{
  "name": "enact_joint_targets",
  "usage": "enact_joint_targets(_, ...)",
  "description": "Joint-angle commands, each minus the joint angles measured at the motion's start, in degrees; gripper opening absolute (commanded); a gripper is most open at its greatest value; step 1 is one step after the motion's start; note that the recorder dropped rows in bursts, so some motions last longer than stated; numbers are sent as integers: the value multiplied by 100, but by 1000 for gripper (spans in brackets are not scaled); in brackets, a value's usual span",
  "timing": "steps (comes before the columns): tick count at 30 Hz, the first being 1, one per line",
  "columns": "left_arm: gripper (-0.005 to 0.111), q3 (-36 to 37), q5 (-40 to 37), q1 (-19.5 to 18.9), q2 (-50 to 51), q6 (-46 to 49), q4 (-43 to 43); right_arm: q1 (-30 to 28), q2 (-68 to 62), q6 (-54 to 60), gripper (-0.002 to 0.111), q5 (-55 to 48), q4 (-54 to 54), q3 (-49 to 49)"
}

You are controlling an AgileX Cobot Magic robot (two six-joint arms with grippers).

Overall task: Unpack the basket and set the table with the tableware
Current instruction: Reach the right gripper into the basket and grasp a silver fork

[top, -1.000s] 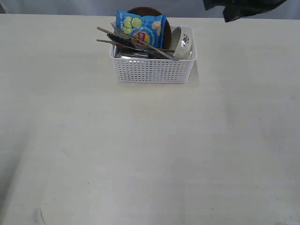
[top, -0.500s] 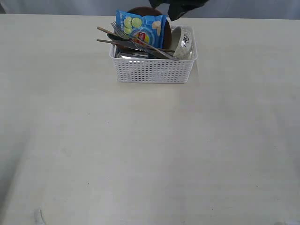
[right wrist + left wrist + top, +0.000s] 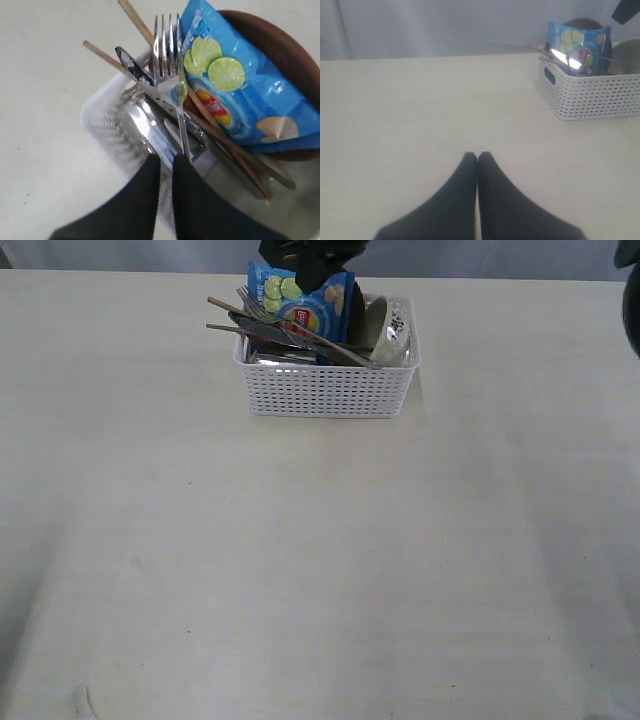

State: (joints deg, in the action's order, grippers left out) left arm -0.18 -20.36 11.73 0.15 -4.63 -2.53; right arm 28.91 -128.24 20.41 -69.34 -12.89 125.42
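Observation:
The white lattice basket (image 3: pixel 328 390) stands at the back middle of the cream table (image 3: pixel 300 570). A steel fork (image 3: pixel 167 55), a patterned knife (image 3: pixel 150 82) and wooden chopsticks (image 3: pixel 135 20) lie across its top. The pale bowl (image 3: pixel 388 332) leans at its right end, and the brown plate (image 3: pixel 280 50) stands behind a blue snack bag (image 3: pixel 235 85). My right gripper (image 3: pixel 166 159) hovers over the basket's edge near the fork handle, fingers nearly together and holding nothing. It shows as a dark shape (image 3: pixel 310 255) above the basket. My left gripper (image 3: pixel 477 156) is shut and empty above bare table, well away from the basket (image 3: pixel 590 95).
A dark part of the right arm (image 3: pixel 632 300) shows at the right edge. A grey curtain (image 3: pixel 445 25) runs behind the table's far edge. The spoon and mug are not clearly visible; something shiny and steel (image 3: pixel 145 125) lies under the cutlery.
The right gripper has swept leftward along the back of the table, from the upper right to just above the basket over the snack bag. The basket's contents have not moved.

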Motion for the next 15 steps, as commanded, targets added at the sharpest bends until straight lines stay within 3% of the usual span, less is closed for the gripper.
enact_joint_targets(1,0,18,61,29,-15,-24,-47,-4,-172,67,35,-62,-29,175)
enact_joint_targets(4,0,18,61,29,-15,-24,-47,-4,-261,145,46,-62,184,175)
enact_joint_targets(15,0,18,61,29,-15,-24,-47,-4,-749,258,46,-62,284,175)
